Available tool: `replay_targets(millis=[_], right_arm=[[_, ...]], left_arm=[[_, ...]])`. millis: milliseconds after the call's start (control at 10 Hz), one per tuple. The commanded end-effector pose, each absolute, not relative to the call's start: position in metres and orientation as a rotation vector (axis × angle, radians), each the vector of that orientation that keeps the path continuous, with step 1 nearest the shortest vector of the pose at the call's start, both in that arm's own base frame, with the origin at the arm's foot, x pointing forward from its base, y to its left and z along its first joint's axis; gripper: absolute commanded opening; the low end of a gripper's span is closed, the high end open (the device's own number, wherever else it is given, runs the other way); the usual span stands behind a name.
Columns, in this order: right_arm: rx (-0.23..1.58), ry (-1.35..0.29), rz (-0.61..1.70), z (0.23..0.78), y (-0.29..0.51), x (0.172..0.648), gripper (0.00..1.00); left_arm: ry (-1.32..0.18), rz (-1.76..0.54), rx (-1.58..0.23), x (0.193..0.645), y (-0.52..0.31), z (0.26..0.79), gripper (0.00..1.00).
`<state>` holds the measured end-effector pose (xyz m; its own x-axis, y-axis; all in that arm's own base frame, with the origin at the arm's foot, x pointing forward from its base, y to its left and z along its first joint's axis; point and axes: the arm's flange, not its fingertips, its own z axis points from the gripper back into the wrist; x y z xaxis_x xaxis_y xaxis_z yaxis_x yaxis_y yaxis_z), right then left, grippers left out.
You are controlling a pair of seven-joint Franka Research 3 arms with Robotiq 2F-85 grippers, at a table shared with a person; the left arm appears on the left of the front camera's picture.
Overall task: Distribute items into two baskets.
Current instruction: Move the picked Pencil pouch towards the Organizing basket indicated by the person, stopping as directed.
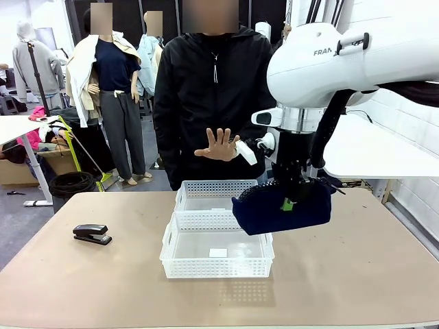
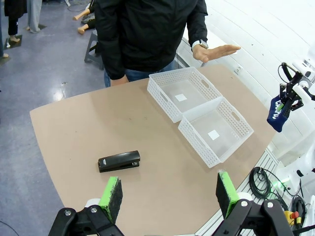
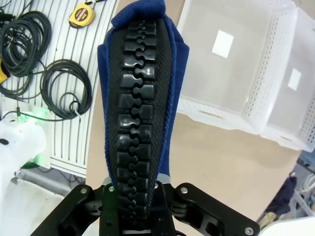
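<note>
Dark navy soft fabric zip pouch (image 1: 281, 211) hangs clamped at its zip in right gripper (image 1: 288, 203), over the right rim of the nearer white perforated plastic basket (image 1: 217, 264), probably not touching. Second basket (image 1: 206, 186) abuts behind. Small black stapler (image 1: 92, 234) lies on tan table (image 1: 357, 274), well left. Left gripper (image 2: 167, 194) spread wide, holding nothing.

The near basket (image 1: 217, 266) and the far basket (image 1: 206, 186) sit touching in the middle of the surface (image 1: 357, 274), one directly behind the other. The stapler (image 1: 92, 234) lies at the left, well apart from them. The pouch (image 1: 274, 214) hangs clear of the surface to their right, in the jaws of the right gripper (image 1: 288, 203). A person's hand (image 1: 221, 145) is raised beyond the far basket.
</note>
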<state>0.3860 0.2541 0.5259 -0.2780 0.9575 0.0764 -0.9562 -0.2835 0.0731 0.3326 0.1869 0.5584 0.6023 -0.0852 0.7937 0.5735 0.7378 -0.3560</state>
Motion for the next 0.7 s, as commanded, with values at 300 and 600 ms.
replay_targets(millis=[300, 600], right_arm=[[0.122, 0.021, 1.851, 0.5287, 0.2557, 0.3891, 0.00], [0.122, 0.021, 1.851, 0.5287, 0.2557, 0.3891, 0.00]], left_arm=[[-0.865, -0.426, -0.651, 0.3325, 0.1880, 0.5579, 1.00], [-0.865, -0.426, -0.651, 0.3325, 0.1880, 0.5579, 1.00]])
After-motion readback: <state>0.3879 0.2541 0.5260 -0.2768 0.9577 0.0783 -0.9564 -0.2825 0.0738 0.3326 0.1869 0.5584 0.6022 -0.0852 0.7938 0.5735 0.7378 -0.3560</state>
